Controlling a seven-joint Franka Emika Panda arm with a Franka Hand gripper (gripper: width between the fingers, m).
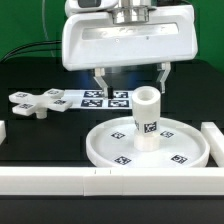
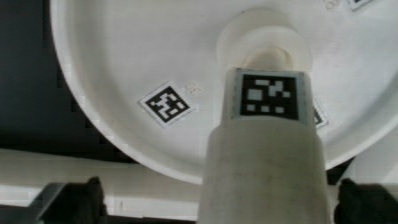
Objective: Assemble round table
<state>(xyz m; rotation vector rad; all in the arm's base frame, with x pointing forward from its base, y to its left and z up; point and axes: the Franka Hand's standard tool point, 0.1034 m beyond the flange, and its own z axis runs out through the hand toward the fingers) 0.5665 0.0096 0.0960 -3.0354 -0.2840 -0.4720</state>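
Observation:
The large rimmed disc lies on the black table, and the short cylinder stands upright on its central hub. The cross-shaped piece lies flat at the exterior view's left. My gripper hangs just above and behind the cylinder with its jaws spread wide. In the wrist view the cylinder rises from the disc between the two dark fingertips, with a gap on each side. The gripper is open and holds nothing.
The marker board lies flat behind the disc. Long white bars border the table at the front, at the exterior view's right and at the left edge.

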